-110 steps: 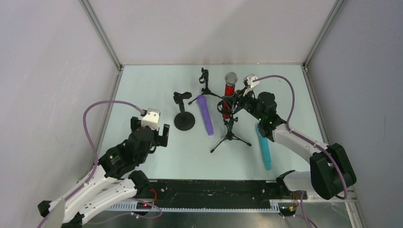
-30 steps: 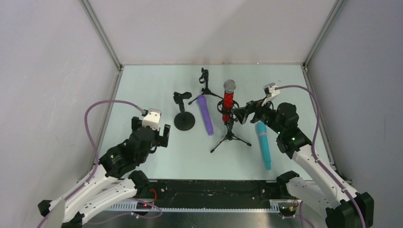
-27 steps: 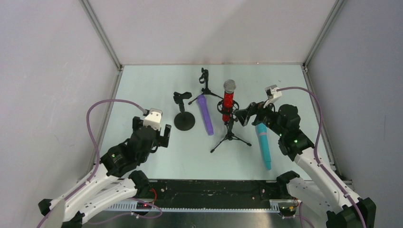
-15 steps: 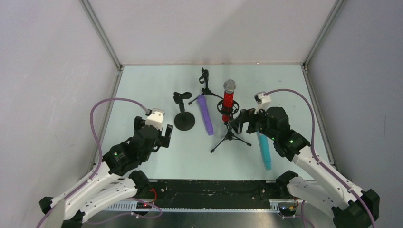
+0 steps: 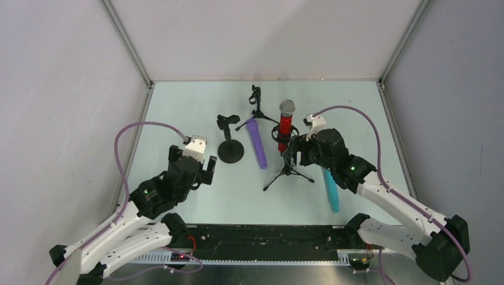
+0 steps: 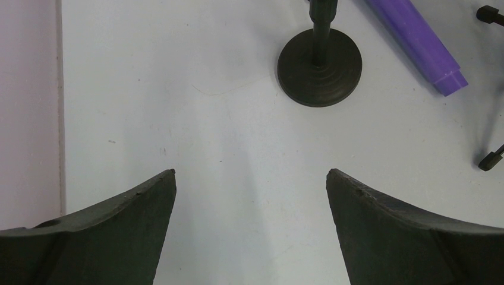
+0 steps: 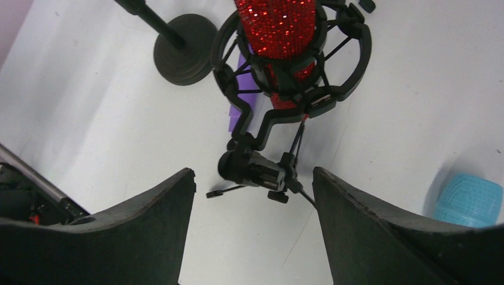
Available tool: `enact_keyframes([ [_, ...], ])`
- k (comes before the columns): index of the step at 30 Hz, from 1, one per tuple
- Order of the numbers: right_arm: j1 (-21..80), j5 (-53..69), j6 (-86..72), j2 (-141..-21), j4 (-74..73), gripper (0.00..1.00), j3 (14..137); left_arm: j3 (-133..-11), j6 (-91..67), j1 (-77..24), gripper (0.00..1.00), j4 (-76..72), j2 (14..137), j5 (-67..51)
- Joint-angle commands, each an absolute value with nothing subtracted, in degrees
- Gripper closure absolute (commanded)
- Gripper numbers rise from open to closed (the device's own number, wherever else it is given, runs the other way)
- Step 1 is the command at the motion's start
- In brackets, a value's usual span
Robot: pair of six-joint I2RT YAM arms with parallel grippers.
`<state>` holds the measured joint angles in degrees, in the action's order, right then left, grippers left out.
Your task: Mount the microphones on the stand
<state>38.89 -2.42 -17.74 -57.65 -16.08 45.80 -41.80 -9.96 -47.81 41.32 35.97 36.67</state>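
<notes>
Right wrist: red microphone (image 7: 276, 24) sits in stand (image 7: 252, 167)

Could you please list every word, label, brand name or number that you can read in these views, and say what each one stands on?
None: no readable text shows in any view.
The red microphone, purple microphone, teal microphone, tripod stand and round-base stand show no lettering, logo or number.
</notes>
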Motion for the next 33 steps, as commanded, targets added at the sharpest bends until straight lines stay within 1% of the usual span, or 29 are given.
enact_keyframes([
  [1, 39.43, -5.42, -17.12, -59.19, -15.18, 0.26, 49.34, -44.42, -8.88, -47.59, 0.00, 41.16, 36.11, 36.32],
  [9, 40.68, -5.46, -17.30, -62.85, -14.33, 0.30, 51.12, -44.47, -8.88, -47.57, 0.00, 41.20, 36.13, 36.38],
  [17, 41.01, -7.75, -17.18, -65.73, -14.73, 0.42, 52.39, -44.56, -8.88, -47.55, 0.00, 41.16, 36.44, 36.30],
  [19, 41.02, -8.02, -17.17, -65.86, -14.84, 0.54, 52.53, -44.52, -8.88, -47.63, 0.00, 41.17, 36.36, 36.30],
  [21, 41.12, -8.09, -17.23, -65.46, -14.65, 0.63, 52.55, -44.48, -8.88, -47.57, 0.00, 41.16, 36.24, 36.35],
  [22, 41.13, -7.95, -17.14, -65.29, -14.53, 0.65, 52.56, -44.54, -8.88, -47.58, 0.00, 41.15, 36.28, 36.31],
  [23, 41.31, -7.98, -16.70, -65.08, -14.16, 0.70, 52.56, -44.55, -8.88, -47.61, 0.00, 41.16, 36.29, 36.26],
  [24, 41.40, -8.21, -16.52, -64.93, -14.02, 0.73, 52.56, -44.56, -8.88, -47.56, 0.00, 41.19, 36.36, 36.18],
  [25, 41.64, -8.41, -16.22, -64.62, -13.68, 0.78, 52.56, -44.56, -8.85, -47.56, 0.00, 41.17, 36.47, 36.15],
  [27, 41.88, -8.60, -16.10, -64.01, -13.18, 0.85, 52.56, -44.55, -8.79, -47.55, 0.00, 41.19, 36.59, 36.13],
  [28, 41.90, -8.63, -16.09, -63.57, -13.09, 0.87, 52.56, -44.56, -8.79, -47.60, 0.00, 41.21, 36.58, 36.15],
  [29, 42.01, -8.58, -16.02, -63.38, -12.83, 0.92, 52.56, -44.56, -8.81, -47.56, 0.00, 41.17, 36.57, 36.13],
  [31, 42.07, -8.55, -15.78, -62.90, -12.56, 0.98, 52.56, -44.56, -8.79, -47.58, 0.00, 41.14, 36.60, 36.12],
  [33, 42.05, -8.58, -15.60, -62.39, -12.39, 1.00, 52.56, -44.48, -8.79, -47.58, 0.00, 41.19, 36.57, 36.05],
])
